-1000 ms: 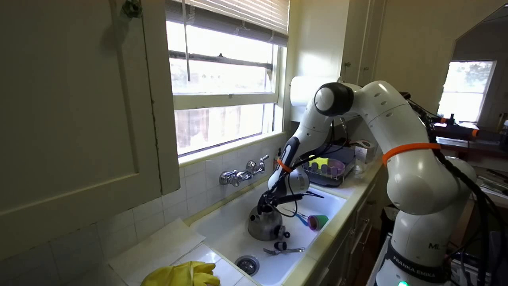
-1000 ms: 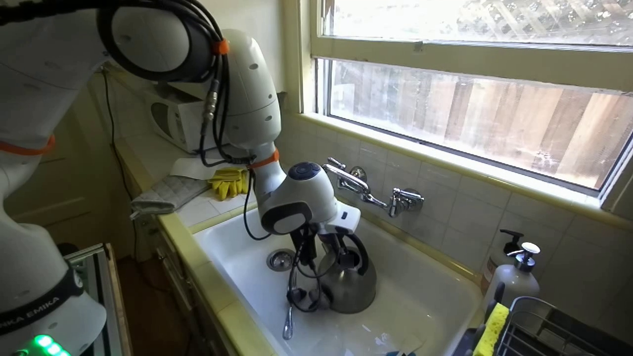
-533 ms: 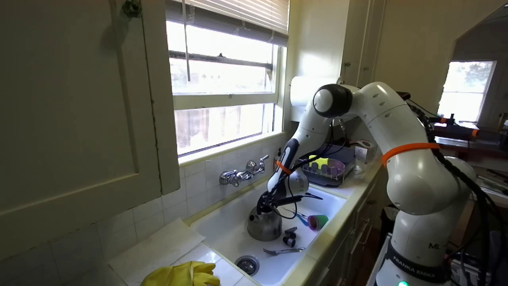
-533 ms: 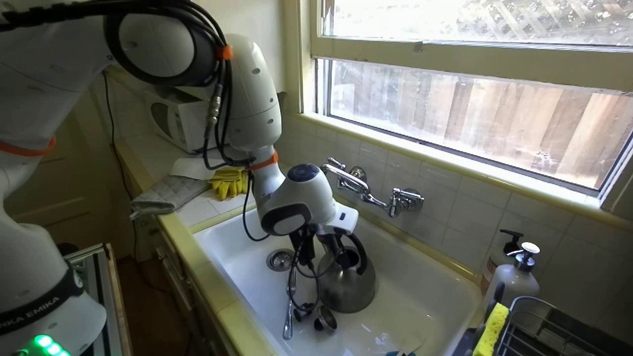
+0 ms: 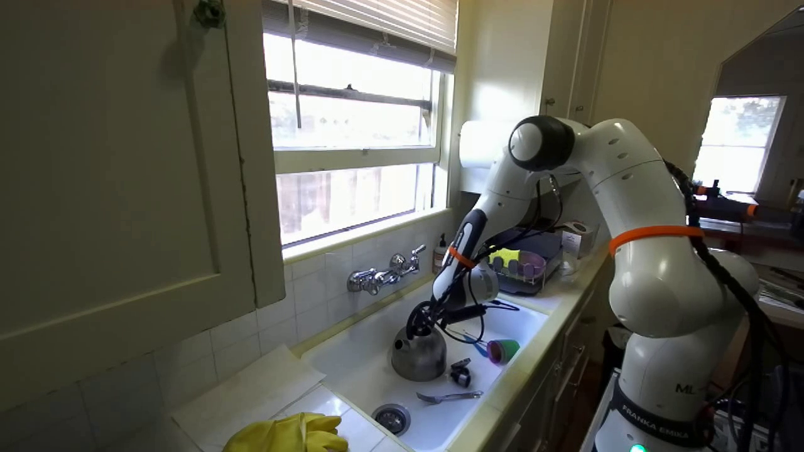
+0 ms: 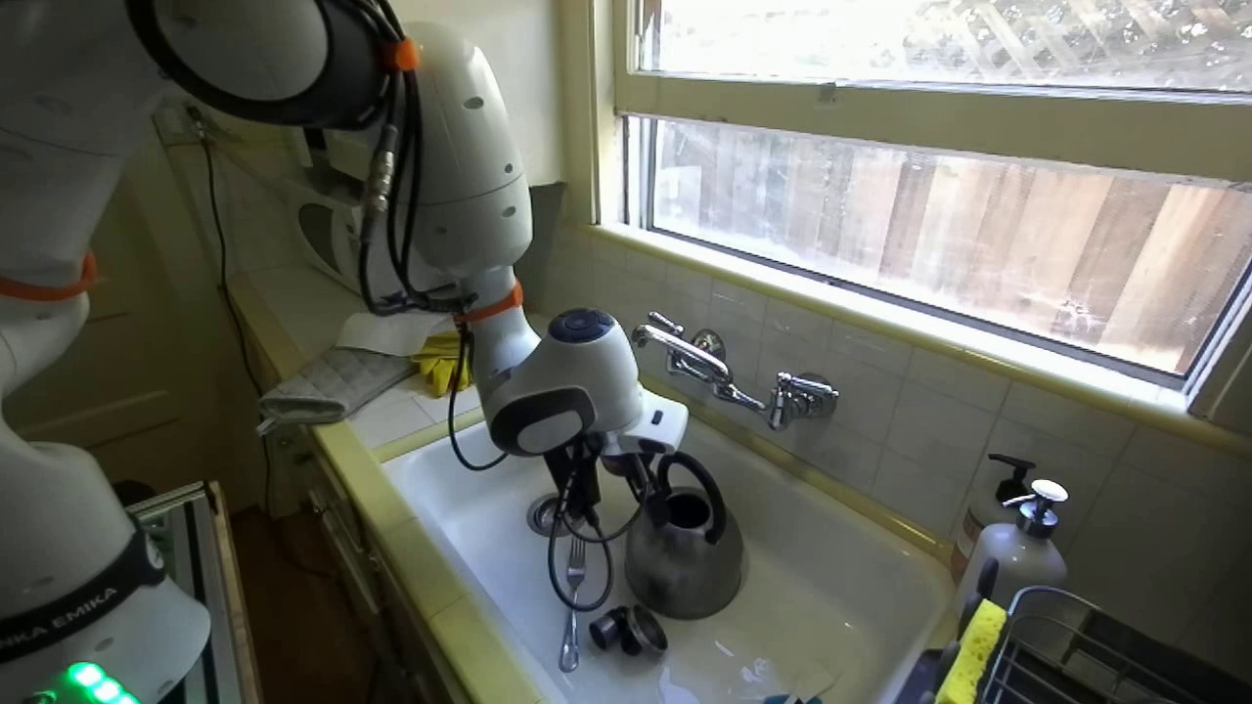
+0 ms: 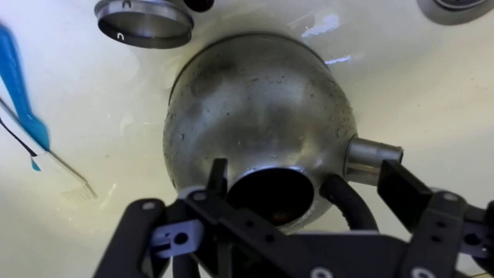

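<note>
In the wrist view the gripper [image 7: 307, 178] is hanging over a metal kettle [image 7: 258, 112], its jaws standing wide apart with nothing held between them. The kettle's open mouth [image 7: 278, 189] is showing between the two fingers [image 7: 218, 175], nearer the one at that view's left, while the spout [image 7: 370, 160] is pointing out past the tip of the other. The black handle [image 6: 716, 497] is arching above the mouth; in the wrist view it is passing behind the gripper, its span seemingly running the same way as the jaws are spreading, rather than across them. Whether a finger is touching it, I cannot tell.

The kettle is standing upright in the white sink [image 6: 831, 577]. Just beside it a lid-like metal piece [image 6: 644, 631] is lying, with a fork [image 6: 570, 631] near that. Farther off, a blue utensil [image 7: 17, 85] and a purple-and-green cup [image 5: 502, 351] are resting, the drain [image 5: 391, 419] showing toward the opposite end. Beyond, a tap [image 6: 699, 364] is jutting from the wall [image 6: 880, 411], and yellow gloves [image 5: 286, 433] are lying on the counter [image 6: 386, 418].
</note>
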Tool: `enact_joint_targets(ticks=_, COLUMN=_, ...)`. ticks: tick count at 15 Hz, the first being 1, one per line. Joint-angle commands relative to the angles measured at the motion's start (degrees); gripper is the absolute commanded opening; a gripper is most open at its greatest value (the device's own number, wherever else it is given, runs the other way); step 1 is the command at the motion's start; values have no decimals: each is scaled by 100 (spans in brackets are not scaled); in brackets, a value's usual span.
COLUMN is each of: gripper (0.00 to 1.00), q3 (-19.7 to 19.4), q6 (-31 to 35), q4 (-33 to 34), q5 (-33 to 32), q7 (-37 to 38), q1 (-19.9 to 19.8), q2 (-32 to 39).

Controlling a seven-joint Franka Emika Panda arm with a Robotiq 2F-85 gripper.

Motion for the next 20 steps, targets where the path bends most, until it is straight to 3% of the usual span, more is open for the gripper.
enact_joint_targets(ticks=1, gripper=100, q3=547, q6=-444, q4=-682, q5=-266, q7=-172, q1=-756, q2=-665)
enact_joint_targets(ticks=5, gripper=100, q3=970, q6=-1559, q4=-928, q5=-76, q7=-670, q1=-1345, q2=-1042)
enact_joint_targets(ticks=9, gripper=100, q3=85, q6=-2829, q4=-611, q5=58, q7=-903, q1=-567, q2=-986)
enact_joint_targets(ticks=11, gripper=100, q3=-511, q6=-2989, q4=-433, q5=-45, q7=-703, q1=-35, q2=-826)
enact_joint_targets(ticks=13, gripper=100, q3=-840, q6=-2930, q4=-260, q5=-46, q7=-669, q1=285, q2=-607)
enact_joint_targets(ticks=16, gripper=100, q3=-1127, q6=-2921, q4=31, q5=-74, q7=-600, q1=648, q2=-210)
enact_joint_targets(ticks=20, gripper=100, q3=-1182, q6=-2851, q4=393, q5=-38, q7=-651, q1=817, q2=364)
